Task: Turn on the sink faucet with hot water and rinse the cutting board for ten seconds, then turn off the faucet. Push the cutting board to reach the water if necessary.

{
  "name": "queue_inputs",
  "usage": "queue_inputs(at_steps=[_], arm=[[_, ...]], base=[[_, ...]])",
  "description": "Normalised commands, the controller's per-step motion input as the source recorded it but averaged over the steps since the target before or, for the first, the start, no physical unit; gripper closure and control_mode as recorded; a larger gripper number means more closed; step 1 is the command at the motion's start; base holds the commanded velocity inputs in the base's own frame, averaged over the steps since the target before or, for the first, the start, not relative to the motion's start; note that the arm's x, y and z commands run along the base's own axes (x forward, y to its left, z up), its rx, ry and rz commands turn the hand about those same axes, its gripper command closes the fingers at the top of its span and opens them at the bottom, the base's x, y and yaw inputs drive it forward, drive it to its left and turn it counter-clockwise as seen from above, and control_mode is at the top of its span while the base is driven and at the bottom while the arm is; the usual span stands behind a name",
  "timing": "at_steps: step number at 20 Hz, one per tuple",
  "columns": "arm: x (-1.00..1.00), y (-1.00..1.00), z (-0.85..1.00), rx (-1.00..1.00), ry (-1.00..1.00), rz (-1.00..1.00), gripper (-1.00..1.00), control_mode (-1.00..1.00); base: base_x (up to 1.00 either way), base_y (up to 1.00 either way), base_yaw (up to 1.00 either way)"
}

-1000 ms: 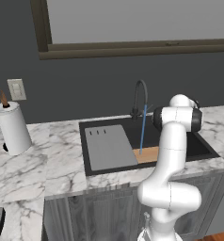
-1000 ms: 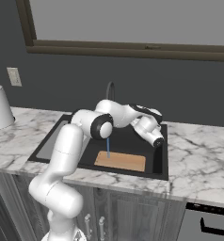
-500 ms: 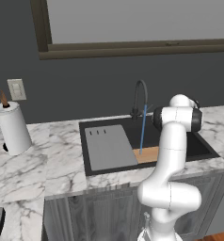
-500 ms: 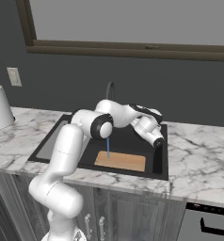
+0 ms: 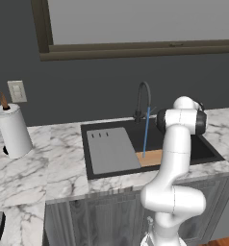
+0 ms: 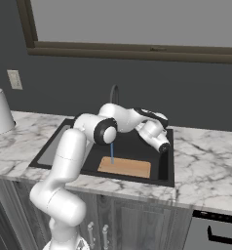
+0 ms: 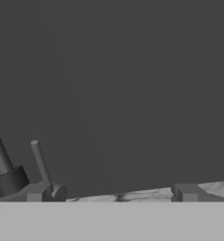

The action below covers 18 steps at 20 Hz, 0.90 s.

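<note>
Now the water (image 5: 146, 133) runs in a thin blue stream from the sink faucet (image 5: 143, 100) onto the cutting board (image 6: 125, 167), which lies flat in the sink (image 6: 165, 168) below the spout. Beside the faucet's base, the fingers (image 7: 185, 193) stand wide apart, holding nothing.

Slim dark metal gooseneck faucet (image 5: 143, 98) running, thin pale blue stream (image 5: 146, 132) striking flat tan wooden cutting board (image 6: 125, 167) in black recessed sink (image 5: 205, 149)
</note>
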Motion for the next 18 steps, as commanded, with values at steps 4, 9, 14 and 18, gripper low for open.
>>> queue_inputs(at_steps=[4,9,14,18], arm=[[0.0,0.0,0.0,0.0,0.0,0.0,-1.0,-1.0],[0.0,0.0,0.0,0.0,0.0,0.0,-1.0,-1.0],[0.0,0.0,0.0,0.0,0.0,0.0,-1.0,-1.0],[0.0,0.0,0.0,0.0,0.0,0.0,-1.0,-1.0]], base=[[0.0,0.0,0.0],[0.0,0.0,0.0],[0.0,0.0,0.0],[0.0,0.0,0.0]])
